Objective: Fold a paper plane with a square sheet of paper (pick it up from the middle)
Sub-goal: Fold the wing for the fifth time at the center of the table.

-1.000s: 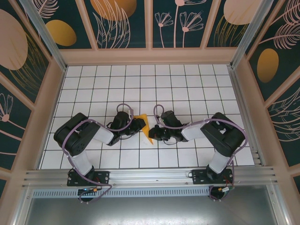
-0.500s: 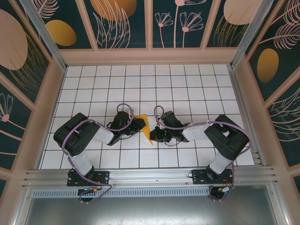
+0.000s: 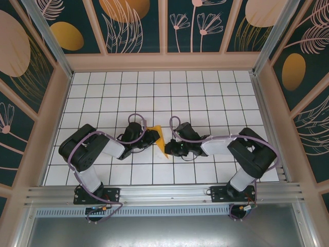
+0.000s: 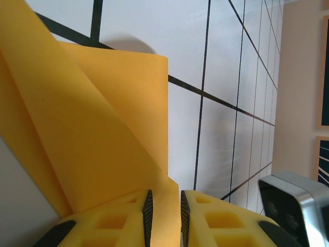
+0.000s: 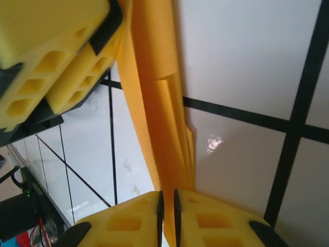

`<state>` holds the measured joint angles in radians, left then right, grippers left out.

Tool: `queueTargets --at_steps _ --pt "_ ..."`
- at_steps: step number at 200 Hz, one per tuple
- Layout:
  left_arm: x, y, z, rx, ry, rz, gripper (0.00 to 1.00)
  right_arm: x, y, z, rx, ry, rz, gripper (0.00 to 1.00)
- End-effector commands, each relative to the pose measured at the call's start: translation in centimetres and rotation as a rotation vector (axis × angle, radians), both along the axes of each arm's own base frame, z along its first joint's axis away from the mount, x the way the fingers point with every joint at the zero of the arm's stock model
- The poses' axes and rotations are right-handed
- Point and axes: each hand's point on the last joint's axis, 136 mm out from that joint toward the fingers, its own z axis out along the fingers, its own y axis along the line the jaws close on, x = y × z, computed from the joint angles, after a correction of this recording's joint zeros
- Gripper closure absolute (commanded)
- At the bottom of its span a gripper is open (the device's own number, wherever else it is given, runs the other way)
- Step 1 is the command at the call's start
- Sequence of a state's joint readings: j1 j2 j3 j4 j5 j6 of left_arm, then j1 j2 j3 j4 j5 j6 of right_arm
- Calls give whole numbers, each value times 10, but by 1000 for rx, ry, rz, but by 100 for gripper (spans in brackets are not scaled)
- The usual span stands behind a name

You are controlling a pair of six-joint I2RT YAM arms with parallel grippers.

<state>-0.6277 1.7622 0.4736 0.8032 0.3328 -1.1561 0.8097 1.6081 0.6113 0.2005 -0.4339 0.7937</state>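
Note:
The square sheet of paper (image 3: pixel 161 140) is a folded orange-yellow strip standing on edge on the tiles between my two grippers. My left gripper (image 3: pixel 153 135) comes in from the left. In the left wrist view its jaws (image 4: pixel 164 206) are part open over a corner of the paper (image 4: pixel 103 128), whose folded layers rise away from the pads. My right gripper (image 3: pixel 168 149) comes in from the right. In the right wrist view it (image 5: pixel 167 206) is slightly open at the near end of the paper (image 5: pixel 159 113) along its creased layers. The left gripper's yellow fingers (image 5: pixel 67 62) are at the far end.
White tiled table (image 3: pixel 205 98) with dark grout lines, walled by patterned panels at the back and sides. A metal rail (image 3: pixel 164 193) runs along the near edge by the arm bases. The right arm's wrist housing (image 4: pixel 293 206) shows at the lower right of the left wrist view.
The right arm's elbow has swung outward to the right while its gripper stayed at the paper's near end. The left arm and the paper have hardly moved.

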Motion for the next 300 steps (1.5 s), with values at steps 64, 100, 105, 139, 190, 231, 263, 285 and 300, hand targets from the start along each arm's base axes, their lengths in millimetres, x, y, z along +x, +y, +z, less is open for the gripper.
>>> queueTargets --at_steps 64,100,105,139,190,231,263,285,300 --pt "-6 9 -22 89 51 5 74 4 2 -4 -208 -111 49 72" --pt "-6 9 -21 93 51 6 74 0 4 -10 -241 -113 68 73" --pt "-6 10 -21 93 51 8 74 0 3 -11 -240 -112 67 74" --pt "-6 10 -22 96 50 7 74 -3 4 -12 -208 -100 66 84" --pt "-6 10 -22 100 51 4 75 -10 1 -15 -156 -65 58 87" --pt "-6 10 -23 103 52 3 75 -7 1 -3 -75 -66 39 94" --pt "-6 10 -23 105 53 3 75 1 -3 11 -102 -133 32 79" --pt "-6 10 -23 106 52 3 75 4 -7 11 -145 -153 39 74" --pt "-5 10 -21 104 49 3 75 8 -12 6 -192 -159 28 73"
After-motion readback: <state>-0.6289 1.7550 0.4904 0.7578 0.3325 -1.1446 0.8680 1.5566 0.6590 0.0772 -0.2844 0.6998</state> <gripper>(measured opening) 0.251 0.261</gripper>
